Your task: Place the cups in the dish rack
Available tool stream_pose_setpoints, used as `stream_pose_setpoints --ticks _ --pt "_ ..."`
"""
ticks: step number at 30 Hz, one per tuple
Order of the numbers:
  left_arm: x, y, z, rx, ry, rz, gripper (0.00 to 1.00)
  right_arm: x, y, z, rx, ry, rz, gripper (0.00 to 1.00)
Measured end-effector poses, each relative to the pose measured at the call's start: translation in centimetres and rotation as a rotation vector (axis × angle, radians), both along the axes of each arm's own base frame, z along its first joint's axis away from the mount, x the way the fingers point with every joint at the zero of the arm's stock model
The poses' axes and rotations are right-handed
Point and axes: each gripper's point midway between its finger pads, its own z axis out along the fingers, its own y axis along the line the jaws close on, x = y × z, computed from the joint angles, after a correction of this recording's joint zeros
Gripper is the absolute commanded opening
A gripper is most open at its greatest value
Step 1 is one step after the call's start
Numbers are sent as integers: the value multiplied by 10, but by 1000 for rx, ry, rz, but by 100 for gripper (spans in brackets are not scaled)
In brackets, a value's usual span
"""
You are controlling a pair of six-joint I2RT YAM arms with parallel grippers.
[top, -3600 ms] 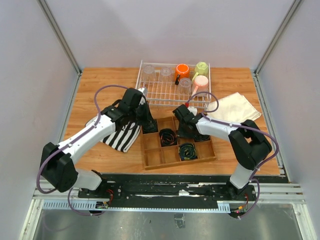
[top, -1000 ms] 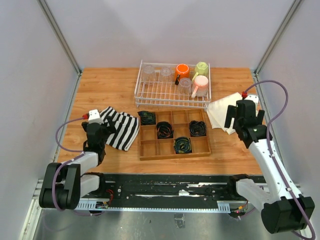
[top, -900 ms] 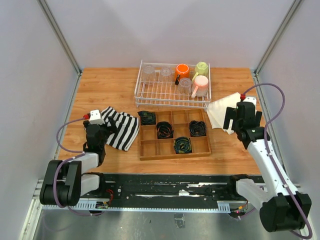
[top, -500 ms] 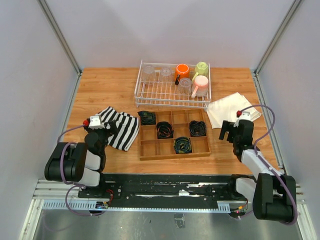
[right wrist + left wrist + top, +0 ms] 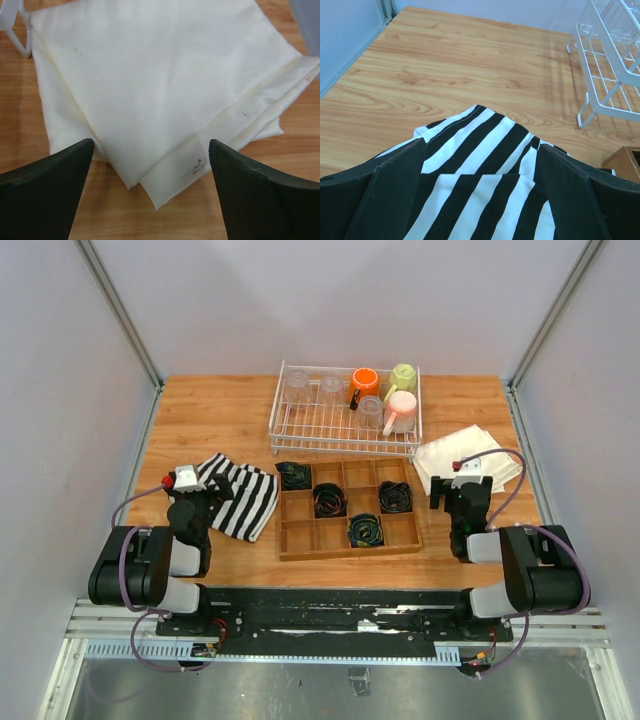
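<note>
The white wire dish rack [image 5: 300, 428] stands at the back of the table. Inside it are an orange mug [image 5: 364, 382], a pale yellow-green mug [image 5: 403, 376], a white-pink mug [image 5: 402, 406] and three clear tumblers [image 5: 296, 387] [image 5: 331, 388] [image 5: 370, 412]. Both arms are folded back near their bases, far from the rack. My left gripper [image 5: 203, 496] [image 5: 480, 145] is open and empty, low over a striped cloth [image 5: 485, 155]. My right gripper [image 5: 455, 490] [image 5: 151, 142] is open and empty, facing a cream cloth [image 5: 150, 75]. A corner of the rack [image 5: 610, 65] shows in the left wrist view.
A wooden compartment tray [image 5: 300, 538] holding black cable coils sits in the middle front. The black-and-white striped cloth [image 5: 245, 502] lies left of it and the folded cream cloth [image 5: 462, 455] right of it. Grey walls close in the sides and back.
Both arms have drawn back and folded down toward their bases. The right gripper dropped from above the cream cloth to its near edge. The cups and rack have not moved.
</note>
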Motion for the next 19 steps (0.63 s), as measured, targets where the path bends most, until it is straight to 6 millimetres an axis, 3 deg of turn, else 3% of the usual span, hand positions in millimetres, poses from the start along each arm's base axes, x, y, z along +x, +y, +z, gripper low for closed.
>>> stream_pose_setpoints --ticks 6,19 --pt "0 0 -2 0 8 1 100 5 -16 15 -33 -45 -90 98" --pt "9 -13 -2 30 30 -81 100 5 -19 17 -46 -48 -103 99"
